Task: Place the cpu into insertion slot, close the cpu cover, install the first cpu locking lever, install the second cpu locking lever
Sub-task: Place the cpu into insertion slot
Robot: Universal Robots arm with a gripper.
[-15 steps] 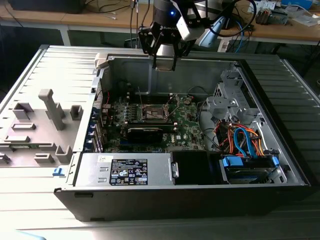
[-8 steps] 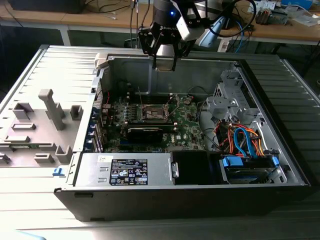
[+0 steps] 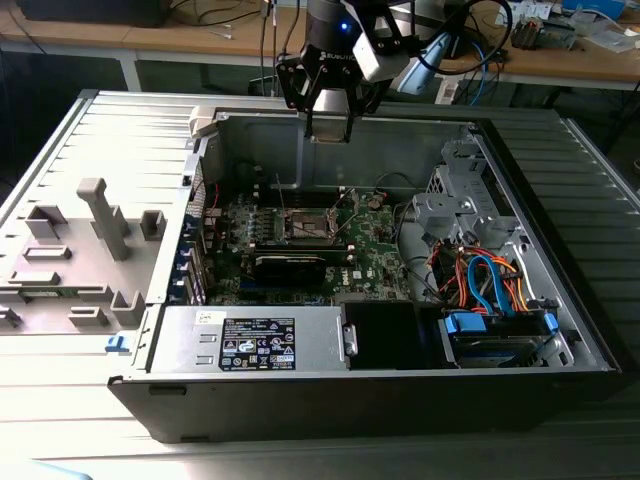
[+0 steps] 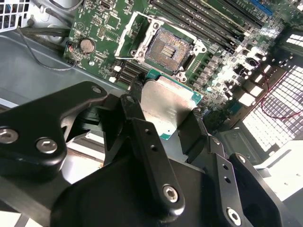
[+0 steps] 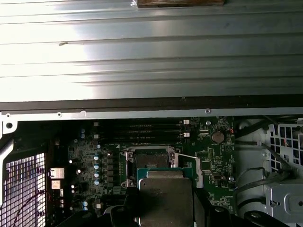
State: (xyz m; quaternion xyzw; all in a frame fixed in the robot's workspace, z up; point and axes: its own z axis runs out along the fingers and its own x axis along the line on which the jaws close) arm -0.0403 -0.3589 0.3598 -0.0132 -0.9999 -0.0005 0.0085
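Right now, gripper (image 4: 165,100) pinches the cpu (image 4: 166,116) by two opposite edges, held flat, up above & well apart from the insertion slot (image 4: 169,47), whose centre lies bare, prob. so it can go down square.

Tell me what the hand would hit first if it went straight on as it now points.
Most likely the insertion slot: the hand, shut on the cpu, points down at the green board, with the slot just beyond the cpu's edge. Depth is unclear, so its metal rim might come first.
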